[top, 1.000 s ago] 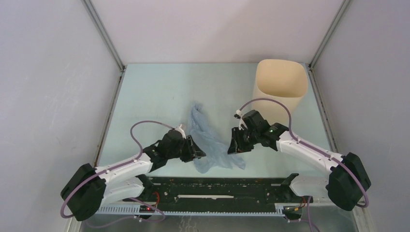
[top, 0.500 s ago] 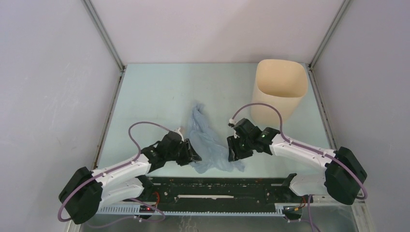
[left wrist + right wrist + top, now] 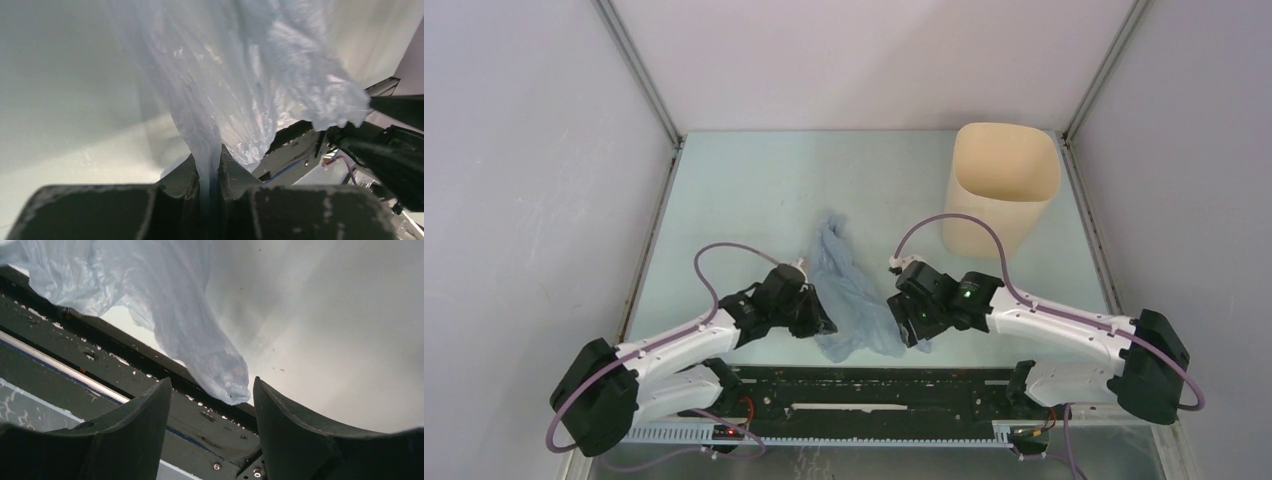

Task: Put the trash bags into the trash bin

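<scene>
One trash bag (image 3: 240,75) pinched in left gripper (image 3: 209,161) (right gripper (image 3: 212,386) gapes).

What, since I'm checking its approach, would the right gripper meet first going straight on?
Probably the trash bag: its loose corner lies just ahead between the right gripper's open fingers. The black rail sits behind it; depth is unclear.
</scene>
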`<state>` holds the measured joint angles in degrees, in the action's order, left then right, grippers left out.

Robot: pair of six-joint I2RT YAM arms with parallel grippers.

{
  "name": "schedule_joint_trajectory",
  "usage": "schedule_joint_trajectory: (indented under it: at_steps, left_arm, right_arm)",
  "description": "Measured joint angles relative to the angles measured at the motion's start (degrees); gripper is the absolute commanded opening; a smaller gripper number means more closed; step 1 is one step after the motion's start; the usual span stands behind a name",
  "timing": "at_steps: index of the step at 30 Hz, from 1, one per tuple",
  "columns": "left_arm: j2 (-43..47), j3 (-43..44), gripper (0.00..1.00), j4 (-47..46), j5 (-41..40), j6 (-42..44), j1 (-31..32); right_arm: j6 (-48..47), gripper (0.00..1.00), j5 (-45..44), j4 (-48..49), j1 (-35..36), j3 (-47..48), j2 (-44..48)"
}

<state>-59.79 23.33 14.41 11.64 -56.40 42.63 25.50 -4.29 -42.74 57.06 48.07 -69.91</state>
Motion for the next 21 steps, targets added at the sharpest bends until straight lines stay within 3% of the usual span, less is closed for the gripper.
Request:
schedule_joint_trajectory:
  at_steps: [4, 13, 21]
  left_arm:
    - [0.09, 4.42, 0.01, 2.27, -0.70, 2.23, -0.94]
    - [-1.20, 8.63, 0.00, 5.29, -0.48, 5.38, -2.91]
    - [-0.20, 8.63, 0.00, 9.01, -0.59, 7.15, -4.02]
  right_arm:
    - [0.33, 0.71, -1.79, -1.60, 2.64, 0.96, -0.02]
    - [-1.09, 0.68, -6.21, -2.86, 6.78, 5.53, -11.58]
    - [-3.10, 0.50, -11.41, -2.69, 8.00, 7.98, -22.38]
